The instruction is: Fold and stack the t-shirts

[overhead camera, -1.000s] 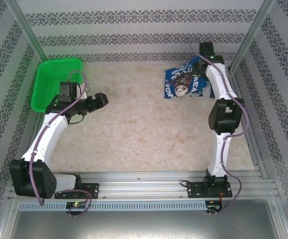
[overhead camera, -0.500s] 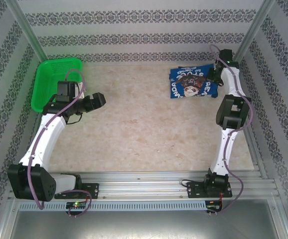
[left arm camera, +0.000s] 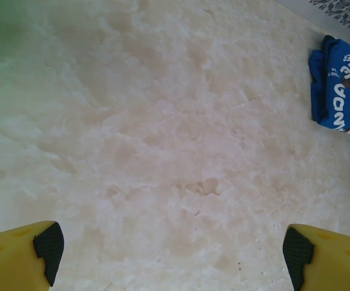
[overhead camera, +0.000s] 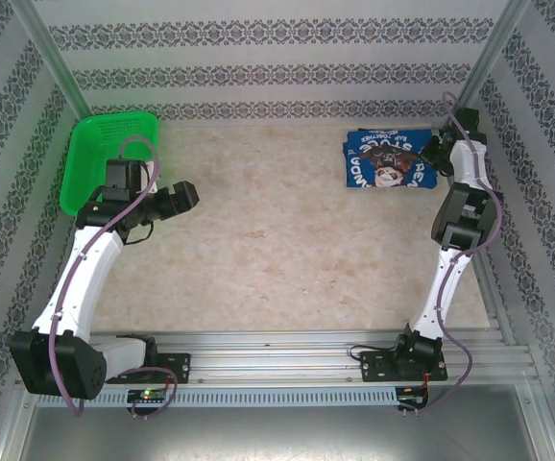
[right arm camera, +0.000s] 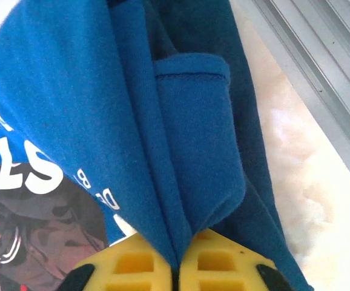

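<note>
A folded royal-blue t-shirt [overhead camera: 388, 163] with a cartoon print and white lettering lies at the back right of the table. My right gripper [overhead camera: 438, 154] sits at its right edge by the corner post. In the right wrist view its yellow jaws [right arm camera: 176, 267] are pinched together on a fold of the blue t-shirt [right arm camera: 72, 109]. My left gripper [overhead camera: 193, 195] hovers over the left of the table, wide open with nothing between its fingers [left arm camera: 48, 242]. The t-shirt [left arm camera: 338, 85] shows far off in the left wrist view.
A green mesh basket [overhead camera: 105, 158] leans at the back left, beside the left arm. An aluminium rail [right arm camera: 320, 73] and the patterned wall run close along the right of the t-shirt. Bare marbled tabletop [overhead camera: 277, 250] spans the middle.
The right arm has swung right toward the back corner, pulling the t-shirt with it; the shirt now lies flatter and further right. The left arm has drifted slightly left.
</note>
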`<action>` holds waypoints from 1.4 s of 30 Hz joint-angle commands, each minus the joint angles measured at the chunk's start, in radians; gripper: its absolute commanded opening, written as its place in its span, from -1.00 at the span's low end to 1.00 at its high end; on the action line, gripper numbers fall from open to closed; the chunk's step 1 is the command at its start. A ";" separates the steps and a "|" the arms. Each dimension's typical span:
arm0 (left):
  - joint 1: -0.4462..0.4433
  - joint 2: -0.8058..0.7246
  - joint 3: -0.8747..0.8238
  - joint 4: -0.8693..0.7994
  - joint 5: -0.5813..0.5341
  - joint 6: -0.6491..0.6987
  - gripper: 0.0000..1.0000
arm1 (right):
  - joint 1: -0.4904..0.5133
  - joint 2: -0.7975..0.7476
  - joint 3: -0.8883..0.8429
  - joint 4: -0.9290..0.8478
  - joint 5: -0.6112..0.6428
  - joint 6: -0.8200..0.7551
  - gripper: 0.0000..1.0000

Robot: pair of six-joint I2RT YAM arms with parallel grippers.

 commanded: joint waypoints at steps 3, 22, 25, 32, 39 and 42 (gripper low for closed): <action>0.007 -0.026 0.008 -0.052 -0.024 0.026 0.89 | -0.016 0.037 0.023 -0.008 -0.020 0.038 -0.17; 0.010 -0.028 -0.052 0.128 -0.011 0.039 0.98 | 0.206 -0.650 -0.606 0.093 0.398 -0.135 0.96; 0.022 -0.024 -0.118 0.175 -0.119 0.051 1.00 | 0.251 -0.887 -0.949 0.267 0.308 -0.098 0.96; 0.088 -0.037 -0.386 0.534 -0.288 0.122 1.00 | 0.328 -1.311 -1.626 0.706 0.360 -0.058 0.96; 0.102 0.048 -0.677 1.128 -0.391 0.254 1.00 | 0.402 -1.290 -1.897 1.239 0.390 -0.160 0.96; 0.114 0.158 -0.687 1.237 -0.323 0.287 1.00 | 0.450 -1.159 -1.877 1.402 0.405 -0.225 0.96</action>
